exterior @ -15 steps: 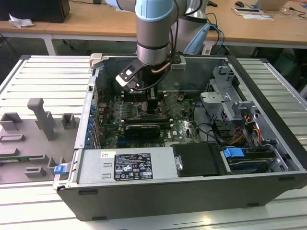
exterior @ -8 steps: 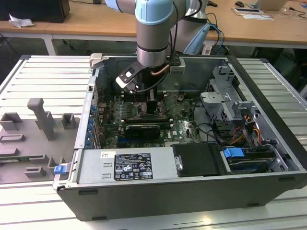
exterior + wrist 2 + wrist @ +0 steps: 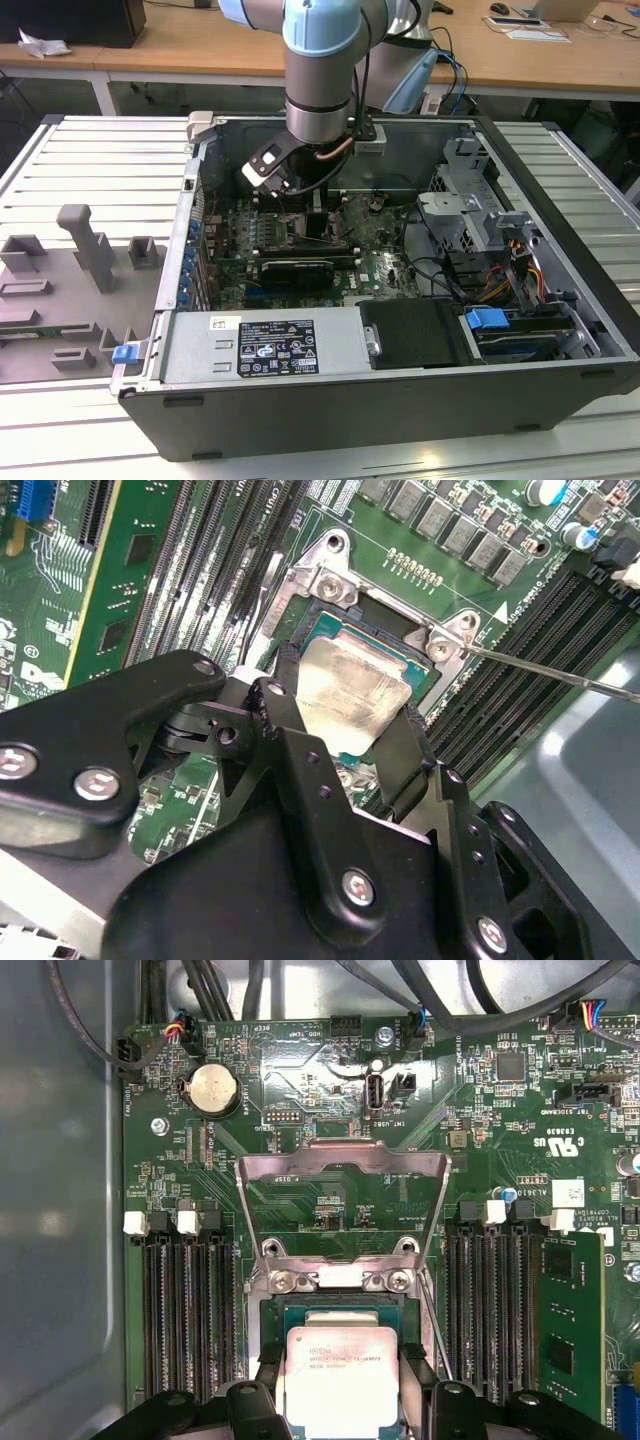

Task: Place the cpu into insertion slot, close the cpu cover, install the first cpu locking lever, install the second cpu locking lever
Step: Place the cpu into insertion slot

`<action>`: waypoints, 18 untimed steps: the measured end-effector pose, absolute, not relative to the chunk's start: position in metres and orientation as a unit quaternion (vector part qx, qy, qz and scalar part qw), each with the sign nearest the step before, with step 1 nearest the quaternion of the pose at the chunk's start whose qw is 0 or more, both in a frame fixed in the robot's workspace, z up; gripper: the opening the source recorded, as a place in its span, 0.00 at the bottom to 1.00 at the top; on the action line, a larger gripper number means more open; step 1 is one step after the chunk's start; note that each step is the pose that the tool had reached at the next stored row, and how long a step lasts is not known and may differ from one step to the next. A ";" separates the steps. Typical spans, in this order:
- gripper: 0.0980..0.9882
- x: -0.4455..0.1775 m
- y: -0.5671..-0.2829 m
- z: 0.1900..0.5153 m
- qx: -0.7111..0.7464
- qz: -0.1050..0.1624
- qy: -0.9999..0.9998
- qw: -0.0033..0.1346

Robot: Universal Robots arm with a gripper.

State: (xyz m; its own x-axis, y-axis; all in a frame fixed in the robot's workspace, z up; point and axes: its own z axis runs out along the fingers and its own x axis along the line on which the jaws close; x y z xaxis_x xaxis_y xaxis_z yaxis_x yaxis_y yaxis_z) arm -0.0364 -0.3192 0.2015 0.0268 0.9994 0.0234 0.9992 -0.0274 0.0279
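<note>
CPU (image 3: 340,1365) in the grip of a Universal Robots arm (image 3: 320,70), held by two opposite edges between the dark fingers (image 3: 405,755) of the claw (image 3: 347,715), which is clamped on it directly over the insertion slot (image 3: 335,1310) on the green motherboard (image 3: 300,1090). Whether the chip is down in the socket or a shade above it cannot be told; in the second wrist view it looks slightly tilted. The CPU cover (image 3: 340,1158) stands swung open just beyond the slot, and a thin locking lever (image 3: 432,1320) runs close beside one finger. In the exterior view the arm drops into the open computer case (image 3: 400,425) at about 11 o'clock from the case's middle, the case lying on a slatted counter (image 3: 80,150). Likely hazards: a chip let go while tilted or off register could sit crooked and bend the socket's contacts (the costliest slip here); a finger pulling away could catch the lever or drag the chip; a knock to the cover could drop it onto the claw.
</note>
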 end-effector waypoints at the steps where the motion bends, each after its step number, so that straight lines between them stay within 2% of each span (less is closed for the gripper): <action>1: 0.50 -0.036 -0.319 0.201 0.717 0.018 0.697 0.002; 11: 0.50 -0.036 -0.319 0.200 0.717 0.018 0.697 0.002; 12: 0.51 -0.036 -0.319 0.200 0.717 0.018 0.697 0.002; 14: 0.65 -0.036 -0.319 0.200 0.717 0.018 0.697 0.002; 18: 0.65 -0.036 -0.319 0.201 0.717 0.018 0.697 0.002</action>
State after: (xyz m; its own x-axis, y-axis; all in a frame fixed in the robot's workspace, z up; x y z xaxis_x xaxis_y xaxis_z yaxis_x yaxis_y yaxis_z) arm -0.0357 -0.3191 0.2013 0.0269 0.9994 0.0232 0.9992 -0.0275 0.0276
